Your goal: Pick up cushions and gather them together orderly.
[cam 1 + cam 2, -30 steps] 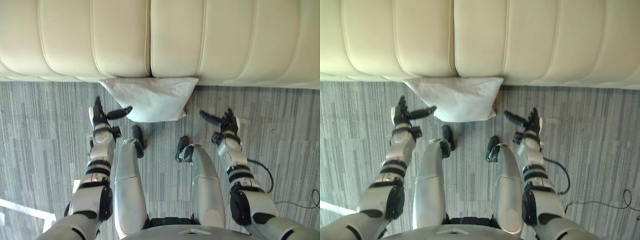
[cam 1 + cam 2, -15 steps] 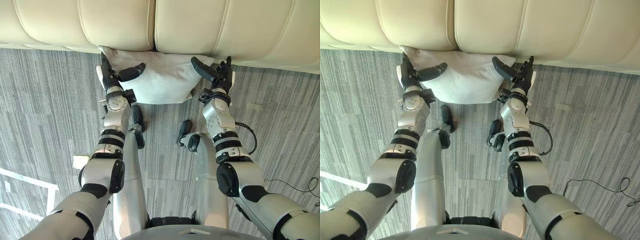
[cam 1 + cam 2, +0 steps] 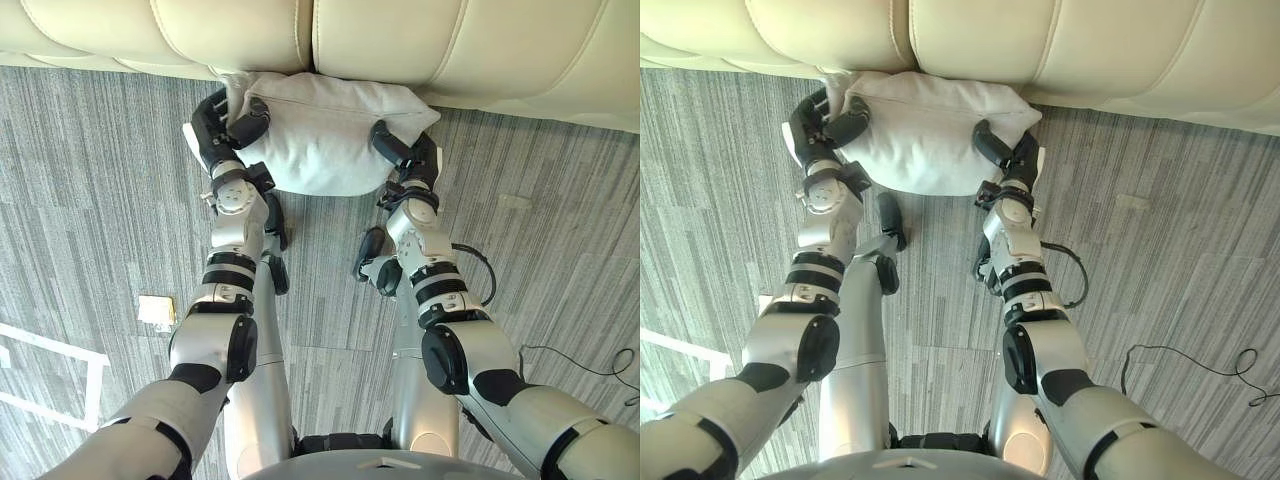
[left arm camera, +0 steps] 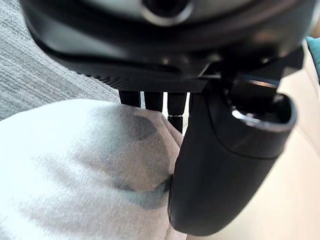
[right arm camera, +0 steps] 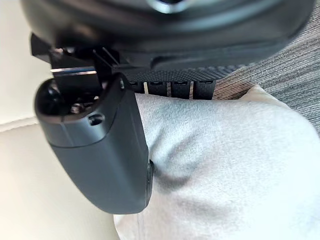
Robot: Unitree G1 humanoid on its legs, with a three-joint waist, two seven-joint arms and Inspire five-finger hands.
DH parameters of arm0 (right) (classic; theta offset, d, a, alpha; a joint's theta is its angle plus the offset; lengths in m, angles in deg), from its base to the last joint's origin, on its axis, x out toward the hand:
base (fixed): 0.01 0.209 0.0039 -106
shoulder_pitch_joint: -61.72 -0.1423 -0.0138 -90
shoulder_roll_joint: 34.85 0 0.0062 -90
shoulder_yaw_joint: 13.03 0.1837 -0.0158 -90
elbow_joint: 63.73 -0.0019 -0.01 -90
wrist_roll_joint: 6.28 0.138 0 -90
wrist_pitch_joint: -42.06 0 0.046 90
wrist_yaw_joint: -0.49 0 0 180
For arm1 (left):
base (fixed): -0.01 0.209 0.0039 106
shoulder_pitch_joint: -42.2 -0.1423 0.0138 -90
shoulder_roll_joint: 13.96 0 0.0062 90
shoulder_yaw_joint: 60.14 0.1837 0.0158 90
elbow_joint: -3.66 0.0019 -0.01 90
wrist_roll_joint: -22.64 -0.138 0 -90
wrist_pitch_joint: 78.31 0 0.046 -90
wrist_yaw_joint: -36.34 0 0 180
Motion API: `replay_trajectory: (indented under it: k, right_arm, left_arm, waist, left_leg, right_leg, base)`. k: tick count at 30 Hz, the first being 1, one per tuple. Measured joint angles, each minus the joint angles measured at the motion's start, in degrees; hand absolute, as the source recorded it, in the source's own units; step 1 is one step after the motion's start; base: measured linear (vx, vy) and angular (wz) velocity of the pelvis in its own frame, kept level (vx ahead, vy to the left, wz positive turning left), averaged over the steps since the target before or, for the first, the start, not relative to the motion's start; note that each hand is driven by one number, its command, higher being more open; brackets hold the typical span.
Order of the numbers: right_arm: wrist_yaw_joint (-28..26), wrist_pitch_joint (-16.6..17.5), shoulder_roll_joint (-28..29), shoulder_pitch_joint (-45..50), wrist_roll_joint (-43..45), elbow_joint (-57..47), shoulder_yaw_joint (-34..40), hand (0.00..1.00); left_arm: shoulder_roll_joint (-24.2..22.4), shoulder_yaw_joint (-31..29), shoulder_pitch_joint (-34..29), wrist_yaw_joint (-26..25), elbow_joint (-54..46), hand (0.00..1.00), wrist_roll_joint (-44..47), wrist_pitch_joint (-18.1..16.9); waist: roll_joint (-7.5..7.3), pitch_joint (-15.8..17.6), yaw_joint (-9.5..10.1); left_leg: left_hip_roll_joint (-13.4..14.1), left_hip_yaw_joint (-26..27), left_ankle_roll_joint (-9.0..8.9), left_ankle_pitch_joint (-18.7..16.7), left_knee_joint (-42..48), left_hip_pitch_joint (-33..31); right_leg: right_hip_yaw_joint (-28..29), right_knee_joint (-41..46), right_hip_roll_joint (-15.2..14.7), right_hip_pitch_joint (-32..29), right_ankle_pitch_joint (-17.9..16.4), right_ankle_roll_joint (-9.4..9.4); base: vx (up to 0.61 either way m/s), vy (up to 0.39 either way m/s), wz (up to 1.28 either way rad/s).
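Left robot hand (image 3: 214, 132), right robot hand (image 3: 412, 160), both now clamped on cushion (image 3: 320, 135); earlier open

We see two silver-grey arms. The left arm (image 3: 232, 262) and right arm (image 3: 432, 285) are smooth, rounded segments ringed with black bands and capped with black joints. The left hand (image 3: 222, 128) and right hand (image 3: 408, 160) are dark. Close up, the right thumb (image 5: 102, 155) is a glossy charcoal block with what may be a small screw (image 5: 95, 119).
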Motion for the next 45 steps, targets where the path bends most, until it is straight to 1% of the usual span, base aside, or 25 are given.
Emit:
replay_trajectory:
  k: [3,8,12,13,15,17,18,21,22,23,25,26,29,31,33,36,37,38,39,40,41,42,43,44,45]
  right_arm:
    - [1.00,0.13,-0.20,4.03,-0.01,-4.86,-1.85,0.00]
    - [2.62,0.37,-1.56,13.51,-0.26,-13.95,-6.05,0.00]
    - [3.32,0.99,-2.64,27.48,-2.81,-28.19,-7.63,0.00]
    - [3.35,1.03,-2.65,27.90,-2.86,-28.70,-7.68,0.00]
    - [3.46,1.57,-3.60,36.00,-4.61,-37.84,-9.23,0.00]
    - [3.47,2.34,-4.77,40.91,-5.09,-42.63,-10.68,0.00]
    - [3.47,2.45,-4.87,41.63,-5.23,-43.39,-10.90,0.00]
    - [3.44,3.16,-5.38,49.19,-6.28,-49.65,-13.20,0.00]
    - [3.25,3.73,-6.15,52.83,-7.33,-51.54,-14.64,0.00]
    - [2.98,3.99,-6.69,55.03,-7.52,-52.34,-15.29,0.00]
    - [2.45,4.42,-6.79,56.87,-7.53,-52.73,-15.54,0.00]
    - [2.02,4.97,-6.79,58.96,-7.74,-52.89,-15.86,0.00]
    - [1.87,5.34,-6.95,61.22,-9.80,-52.90,-15.86,0.00]
    - [1.22,5.32,-7.17,62.11,-9.82,-52.85,-15.88,0.00]
    - [0.98,5.32,-7.43,63.59,-11.12,-52.93,-16.15,0.00]
    - [0.98,5.31,-7.96,64.35,-11.66,-52.97,-16.12,0.00]
    - [0.99,5.26,-8.29,64.37,-11.86,-53.01,-16.09,0.00]
    - [1.00,5.26,-8.35,64.34,-11.97,-53.01,-16.03,0.00]
    - [1.06,5.18,-8.41,64.33,-12.06,-53.01,-15.82,0.00]
    - [1.14,5.12,-8.63,64.27,-12.08,-53.00,-15.64,0.00]
    - [1.16,5.08,-9.05,64.09,-12.12,-52.94,-15.43,0.00]
    - [1.16,5.08,-9.31,63.78,-12.30,-52.75,-15.39,0.00]
    - [1.13,4.83,-8.76,63.35,-12.69,-51.98,-15.45,0.00]
    - [1.13,4.58,-8.51,63.39,-12.77,-51.70,-15.45,0.00]
    - [1.06,4.56,-8.81,62.32,-14.24,-50.96,-15.42,0.00]
  left_arm:
    - [-0.03,2.25,-2.88,-0.04,-2.90,0.00,0.72,0.00]
    - [-2.05,6.39,-11.48,-0.39,-11.64,0.00,1.16,-0.25]
    - [-4.74,12.57,-21.41,-0.24,-22.17,0.00,1.19,-1.15]
    - [-4.80,12.83,-21.72,-0.24,-22.47,0.00,1.19,-1.25]
    - [-5.17,16.37,-28.10,-0.07,-29.46,0.00,1.92,-1.97]
    - [-5.17,18.33,-31.94,0.17,-32.74,0.00,2.95,-2.92]
    - [-5.17,18.56,-32.55,0.25,-33.22,0.00,3.07,-3.09]
    - [-5.14,20.51,-38.97,0.61,-37.39,0.00,4.06,-4.10]
    - [-4.95,21.31,-42.12,0.89,-38.50,0.00,4.62,-4.78]
    - [-4.82,21.77,-44.14,1.29,-39.06,0.00,5.07,-5.01]
    - [-4.67,22.26,-46.30,1.71,-40.02,0.00,5.11,-5.22]
    - [-4.05,23.31,-48.82,1.94,-40.99,0.00,5.13,-5.67]
    - [-3.34,24.57,-51.59,2.77,-41.91,0.00,5.14,-5.81]
    - [-3.11,24.74,-53.22,3.07,-41.91,0.00,5.31,-5.79]
    - [-2.87,25.41,-55.18,3.17,-41.88,0.00,6.27,-5.78]
    - [-2.70,26.37,-56.95,3.27,-41.86,0.00,6.31,-5.74]
    - [-2.61,26.68,-57.65,3.41,-41.71,0.00,6.36,-5.66]
    - [-2.44,26.94,-57.79,3.43,-41.68,0.00,6.42,-5.60]
    - [-2.02,27.56,-57.90,3.46,-41.39,0.00,6.42,-5.23]
    - [-1.40,28.35,-57.94,3.46,-41.08,0.00,6.42,-5.00]
    - [-0.88,28.93,-58.24,3.46,-40.89,0.00,6.42,-4.97]
    - [-0.44,29.17,-58.53,3.46,-40.88,0.00,6.41,-4.97]
    - [0.74,29.36,-59.24,3.50,-40.62,0.00,6.41,-4.91]
    - [1.20,29.68,-59.42,3.53,-40.26,0.00,6.41,-4.27]
    - [1.51,30.07,-59.50,3.53,-40.18,0.00,6.41,-3.58]
  waist:
    - [-0.03,-0.01,-0.18]
    - [-0.16,-0.15,-0.04]
    - [-0.47,-0.94,0.08]
    - [-0.48,-1.01,0.08]
    - [-1.07,-1.76,0.14]
    - [-1.11,-2.15,0.42]
    - [-1.14,-2.32,0.46]
    - [-1.17,-4.95,0.61]
    - [-1.07,-7.29,0.86]
    - [-0.77,-9.05,0.87]
    - [-0.67,-10.41,0.82]
    - [-0.49,-11.89,0.81]
    - [0.18,-13.33,0.79]
    - [0.45,-13.44,0.87]
    - [0.61,-13.65,0.91]
    - [1.20,-15.49,0.87]
    - [1.53,-16.16,1.08]
    - [1.68,-16.29,1.33]
    - [1.80,-16.73,1.68]
    - [1.99,-17.22,1.79]
    - [2.17,-18.09,2.00]
    - [2.19,-18.60,2.26]
    - [1.00,-19.62,3.06]
    - [0.25,-21.31,2.55]
    - [-0.38,-21.76,2.58]
  left_leg:
    - [0.35,-0.15,0.00,0.00,0.09,1.81]
    - [0.42,0.39,-0.23,0.10,-3.02,10.21]
    - [0.31,1.70,-0.53,0.28,-8.14,20.85]
    - [0.29,1.75,-0.52,0.29,-8.29,21.21]
    - [-0.04,3.12,-0.49,0.26,-11.39,28.51]
    - [-0.23,3.83,-0.49,0.26,-13.67,32.98]
    - [-0.24,3.96,-0.49,0.26,-14.02,33.61]
    - [-0.56,5.24,-0.53,0.29,-17.67,40.08]
    - [-0.56,6.07,-0.63,0.33,-19.81,43.20]
    - [-0.54,6.37,-0.75,0.36,-21.19,45.03]
    - [-0.52,6.83,-0.86,0.32,-22.36,47.05]
    - [-0.49,7.27,-1.24,0.04,-23.20,49.35]
    - [-0.14,7.23,-1.58,-0.72,-22.08,50.99]
    - [0.80,7.04,-1.08,-1.51,-17.13,50.87]
    - [1.66,5.44,-0.93,-1.60,-9.40,49.39]
    - [2.23,3.73,-0.93,-1.58,-4.94,47.30]
    - [2.15,2.44,-1.44,-4.56,-3.11,45.46]
    - [1.72,1.88,-1.61,-6.00,-3.75,45.50]
    - [0.44,0.73,-1.78,-7.64,-6.93,45.55]
    - [-0.90,0.09,-1.64,-7.86,-10.41,45.23]
    - [-2.44,-0.60,-1.60,-7.19,-15.50,44.86]
    - [-3.30,-0.79,-1.07,-4.48,-18.55,45.10]
    - [-4.34,0.17,-0.23,-0.96,-19.69,46.86]
    - [-5.13,1.25,0.97,-2.26,-18.18,46.42]
    - [-6.46,5.29,3.58,-6.42,-15.09,49.49]
  right_leg:
    - [-0.01,-0.19,-0.05,1.94,0.03,-0.03]
    - [-0.05,-3.32,0.63,9.75,0.73,-0.44]
    - [0.02,-9.22,1.37,20.02,2.06,0.10]
    - [0.03,-9.44,1.39,20.37,2.11,0.16]
    - [0.39,-12.78,1.49,27.13,2.58,0.96]
    - [0.46,-15.07,1.69,31.31,2.85,1.41]
    - [0.49,-15.45,1.73,31.89,2.89,1.47]
    - [0.73,-18.84,1.98,37.65,3.15,1.86]
    - [1.18,-21.02,2.40,40.31,3.39,2.15]
    - [1.23,-22.62,2.72,42.11,3.60,2.24]
    - [1.38,-24.00,2.98,43.98,3.68,2.32]
    - [1.65,-25.33,3.49,46.25,3.68,2.33]
    - [1.74,-26.33,3.76,48.71,3.67,2.34]
    - [1.93,-26.72,4.12,50.96,3.48,2.12]
    - [2.01,-27.23,4.25,53.88,2.54,1.50]
    - [2.69,-27.17,4.69,54.12,1.57,0.49]
    - [3.56,-27.58,5.18,54.45,1.07,-0.51]
    - [3.93,-27.83,5.26,54.67,1.05,-0.57]
    - [4.50,-28.60,5.25,55.32,1.00,-0.61]
    - [4.78,-29.79,5.24,56.22,0.98,-0.57]
    - [5.45,-30.83,5.19,56.68,0.89,-0.15]
    - [6.27,-31.19,5.16,56.89,0.70,0.67]
    - [8.62,-31.69,4.23,57.19,0.41,2.23]
    - [9.13,-33.13,3.02,57.62,1.12,3.44]
    - [12.38,-28.84,0.60,57.79,3.38,7.17]
  base:
    - [0.00,-0.002,-0.02]
    - [0.00,-0.004,-0.10]
    - [0.04,0.018,-0.11]
    - [0.08,0.032,-0.11]
    - [0.09,0.023,-0.13]
    - [0.10,0.019,-0.10]
    - [0.12,0.018,-0.12]
    - [0.14,0.013,-0.14]
    - [0.18,0.015,-0.20]
    - [0.17,0.011,-0.19]
    - [0.19,-0.009,-0.13]
    - [0.14,-0.025,-0.15]
    - [0.09,-0.020,-0.11]
    - [0.05,-0.016,-0.14]
    - [0.02,-0.018,-0.10]
    - [0.01,-0.011,-0.06]
    - [0.03,0.003,-0.16]
    - [0.11,0.076,-0.24]
    - [0.10,0.080,-0.23]
    - [0.16,0.140,-0.31]
    - [0.12,0.111,-0.36]
    - [0.25,0.209,-0.67]
    - [0.33,0.219,-0.58]
    - [0.80,0.453,-0.94]
    - [0.74,0.395,-0.76]
